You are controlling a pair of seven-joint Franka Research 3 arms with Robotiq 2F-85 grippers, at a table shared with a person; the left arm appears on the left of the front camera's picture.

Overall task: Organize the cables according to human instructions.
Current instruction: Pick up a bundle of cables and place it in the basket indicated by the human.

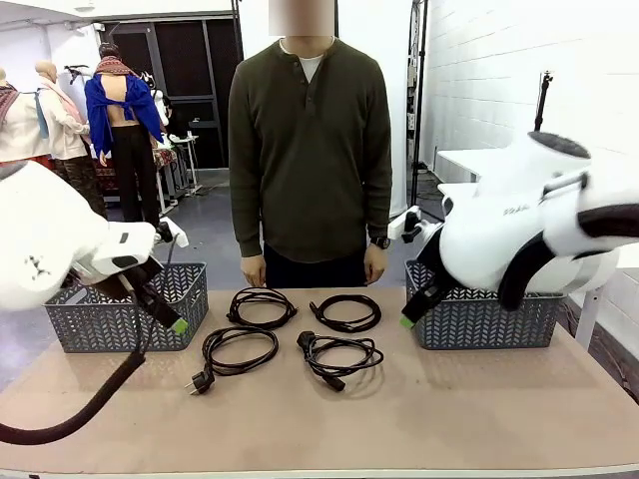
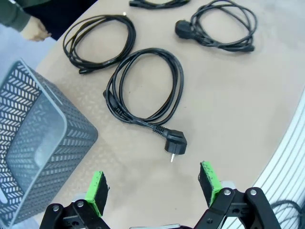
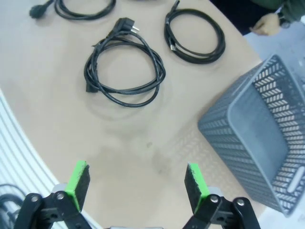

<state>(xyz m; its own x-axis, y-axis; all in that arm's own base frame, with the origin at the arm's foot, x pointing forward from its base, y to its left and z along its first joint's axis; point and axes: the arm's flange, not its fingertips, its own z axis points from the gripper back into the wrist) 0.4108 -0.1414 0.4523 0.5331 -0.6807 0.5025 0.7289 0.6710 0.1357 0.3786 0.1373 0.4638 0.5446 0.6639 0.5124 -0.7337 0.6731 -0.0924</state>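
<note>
Several black coiled cables lie mid-table between two baskets: far left, far right, near left, near right. My left gripper hangs open by the left basket, above the table. In its wrist view the left gripper is empty, the near-left cable and its plug just ahead. My right gripper is open by the right basket. In its wrist view the right gripper holds nothing, the near-right cable ahead. The human stands at the far edge, arms down.
A grey lattice basket stands at the table's left and another basket at the right. Both look empty in the wrist views: left basket, right basket. The person's hands hang by the far edge. Bare tabletop lies in front of the cables.
</note>
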